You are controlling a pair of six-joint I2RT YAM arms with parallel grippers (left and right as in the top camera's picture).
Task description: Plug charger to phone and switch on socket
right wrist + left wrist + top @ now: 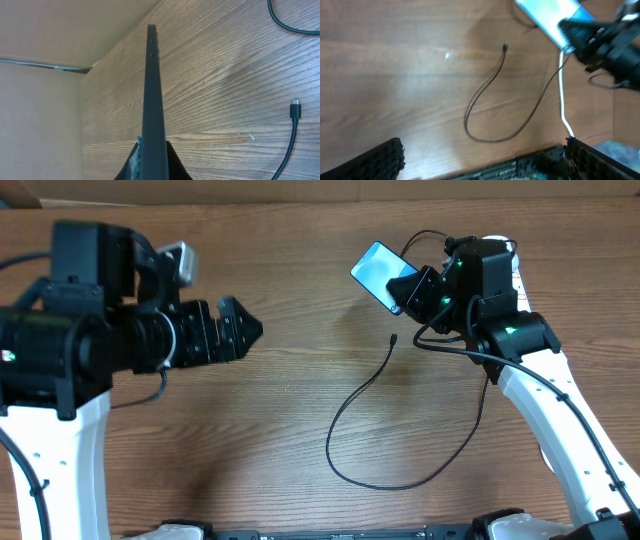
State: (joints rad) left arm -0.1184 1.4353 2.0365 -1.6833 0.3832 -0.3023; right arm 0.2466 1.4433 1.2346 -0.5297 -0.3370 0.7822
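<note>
R gripper (414,290) is clamping the phone (380,268) by its lower-right end, over the far-right part of the table (300,240). The lit blue screen is facing up and to the left, w/ the body tilted. In the right wrist view the phone (152,95) is showing edge-on, a thin dark blade rising from between the fingers (177,174) — can't tell whether any corner is touching the wood.

The charger (385,486) is lying loose on the table in a wide open loop, right of centre. Its connector tip (393,338) is resting near the phone's lower end but apart from it, and its other end is running up under the R arm.

L gripper (228,330) is hanging over the left-centre w/ jaws spread wide, gripping nothing. Bare wood is lying between it and the cable loop, and round the tip on all sides.

The far table edge is meeting a beige wall (40,110) close behind the phone. The socket (517,270) is mostly hidden — only a sliver of white w/ red is peeking out behind the R arm. A white cord (562,95) is running down the loop's right side.
</note>
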